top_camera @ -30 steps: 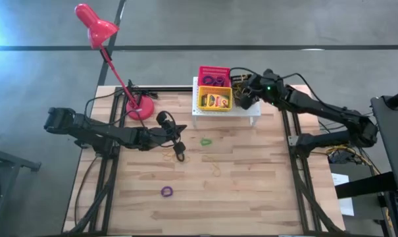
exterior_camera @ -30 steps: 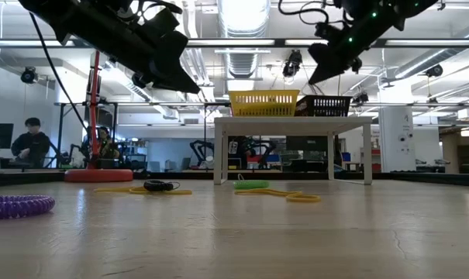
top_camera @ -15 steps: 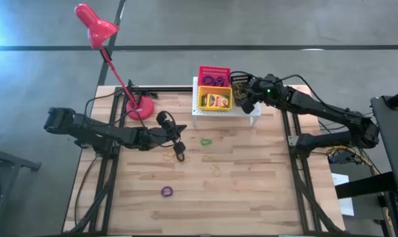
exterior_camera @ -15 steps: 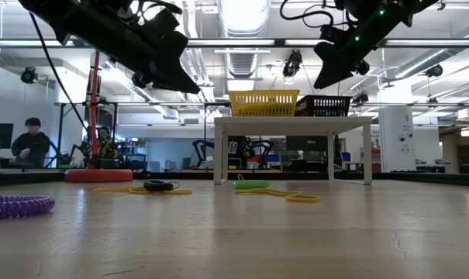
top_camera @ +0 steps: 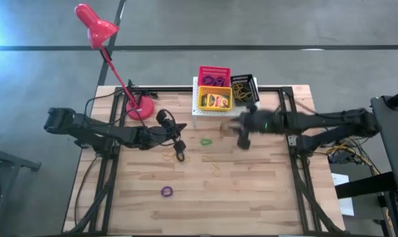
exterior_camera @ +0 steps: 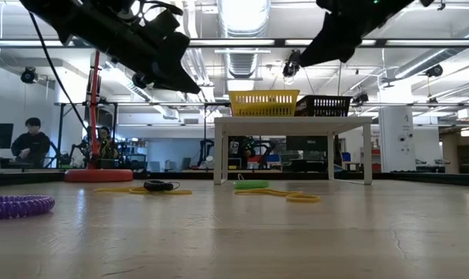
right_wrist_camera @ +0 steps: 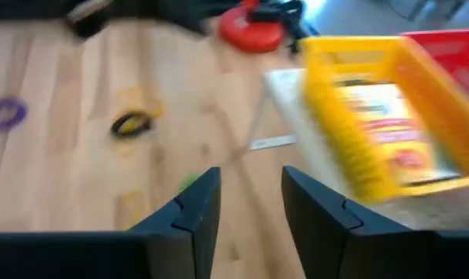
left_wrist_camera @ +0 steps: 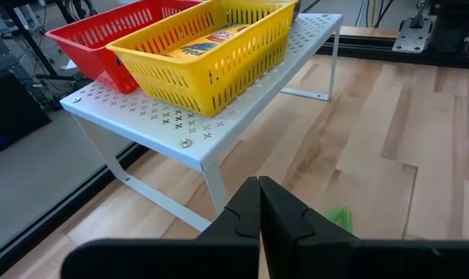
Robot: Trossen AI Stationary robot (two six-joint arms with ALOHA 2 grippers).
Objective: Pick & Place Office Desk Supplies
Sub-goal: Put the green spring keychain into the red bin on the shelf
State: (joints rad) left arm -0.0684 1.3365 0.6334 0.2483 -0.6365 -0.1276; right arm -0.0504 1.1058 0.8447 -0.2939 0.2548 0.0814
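Observation:
On the white shelf (top_camera: 251, 112) stand three mesh baskets. The red one (top_camera: 214, 70) holds purple loops, the yellow one (top_camera: 215, 105) a crayon box (top_camera: 215, 99), the black one (top_camera: 246, 93) yellow loops. On the table lie a green loop (top_camera: 206, 141), yellow loops (top_camera: 216, 168), a purple loop (top_camera: 166, 191) and a black loop (exterior_camera: 160, 185). My right gripper (right_wrist_camera: 250, 205) hovers open and holds nothing, just in front of the shelf, right of the green loop. My left gripper (left_wrist_camera: 259, 209) hangs shut and holds nothing, above the black loop.
A red desk lamp (top_camera: 97, 26) stands on its round base (top_camera: 140, 107) at the table's far left, with its cable beside it. The wooden table (top_camera: 264, 197) stretches bare toward its near edge. A person (exterior_camera: 31, 143) sits in the room behind.
My right gripper has left the black basket on the shelf. It has swung fast toward the table's near edge and a little left, and now hangs over the table in front of the shelf. The black basket, with its yellow loops, now shows uncovered.

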